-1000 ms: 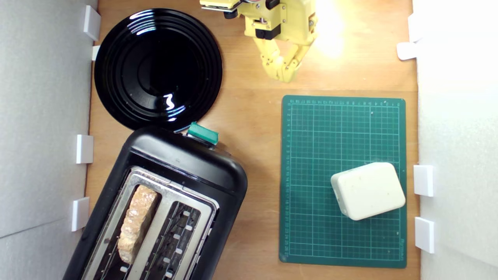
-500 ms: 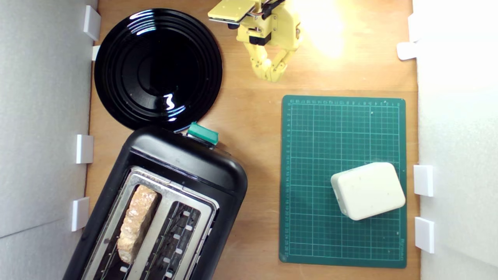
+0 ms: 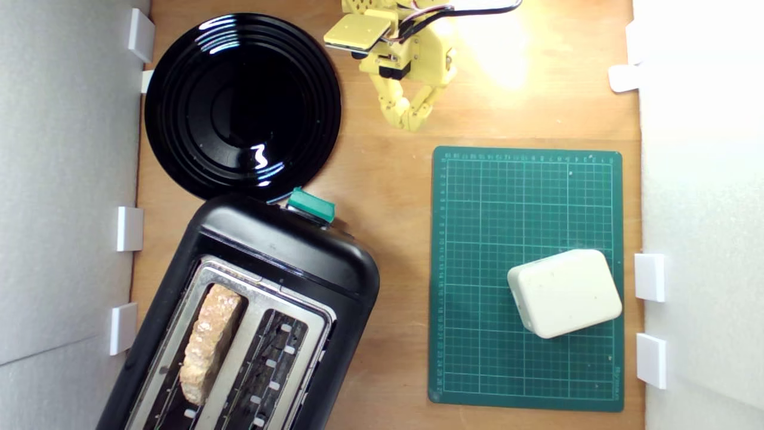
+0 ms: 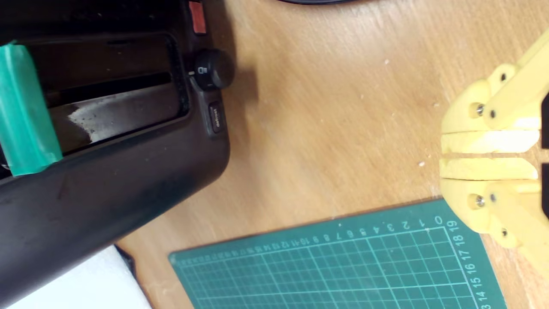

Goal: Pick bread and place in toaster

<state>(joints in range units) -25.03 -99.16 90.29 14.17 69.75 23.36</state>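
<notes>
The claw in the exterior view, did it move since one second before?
Yes. The claw shifted toward the exterior view's left and slightly down, toward the level of the green mat's top edge and nearer the black plate.

wooden table point(image 3: 388, 179), black plate point(image 3: 242, 104), toaster point(image 3: 280, 251), green cutting mat point(image 3: 477, 209)

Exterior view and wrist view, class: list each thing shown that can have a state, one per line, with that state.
bread: standing on edge in one toaster slot
toaster: other slot empty
green lever knob: height cannot be told
black plate: empty
cream block: lying on the green mat
green mat: flat on the table
end effector: shut, holding nothing
</notes>
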